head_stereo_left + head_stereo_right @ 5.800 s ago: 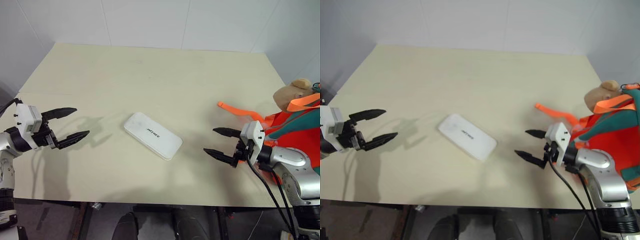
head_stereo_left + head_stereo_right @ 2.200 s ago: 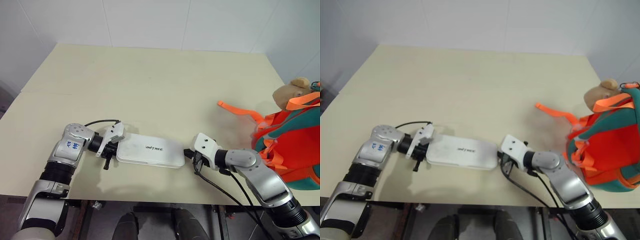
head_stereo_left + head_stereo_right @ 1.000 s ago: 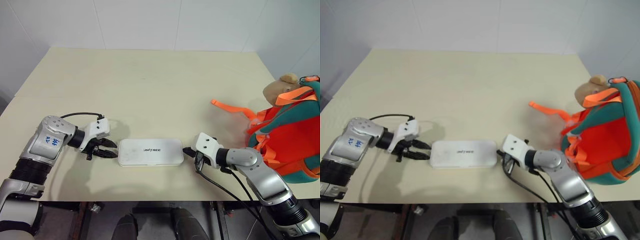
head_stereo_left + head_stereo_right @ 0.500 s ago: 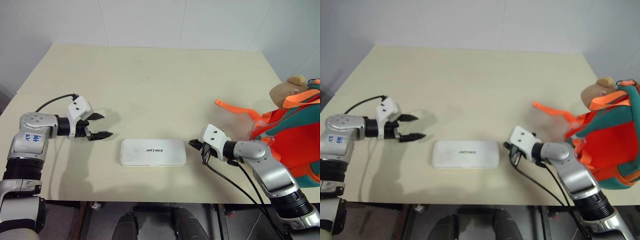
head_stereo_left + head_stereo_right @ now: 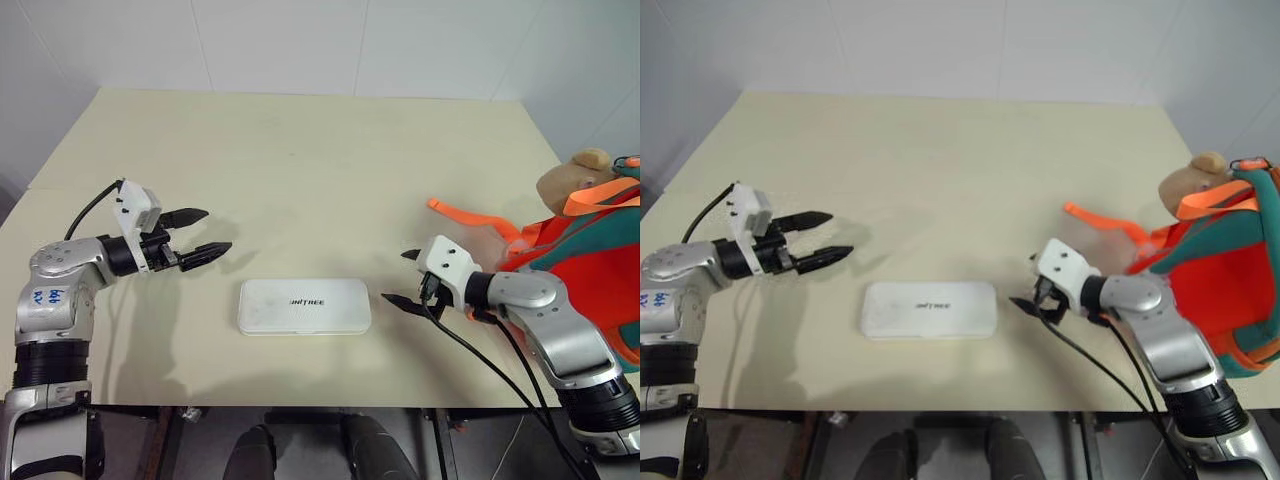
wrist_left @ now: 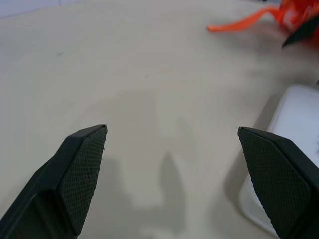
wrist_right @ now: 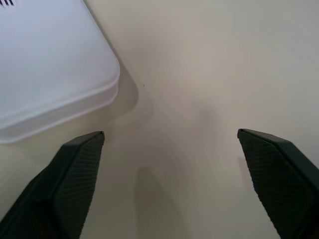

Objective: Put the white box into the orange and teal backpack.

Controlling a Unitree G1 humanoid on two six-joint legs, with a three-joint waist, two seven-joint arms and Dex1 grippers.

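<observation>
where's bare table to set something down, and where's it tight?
Free: the whole far half of the table, beyond the white box, and the strip between the box and the left claw. Tight: right edge, where the right claw, orange strap and backpack bunch.

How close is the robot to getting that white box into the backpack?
Not close. The white box lies flat on the table, apart from the orange and teal backpack at the table's right edge. The left gripper and right gripper are open and empty. Gripping, carrying and inserting remain.
</observation>
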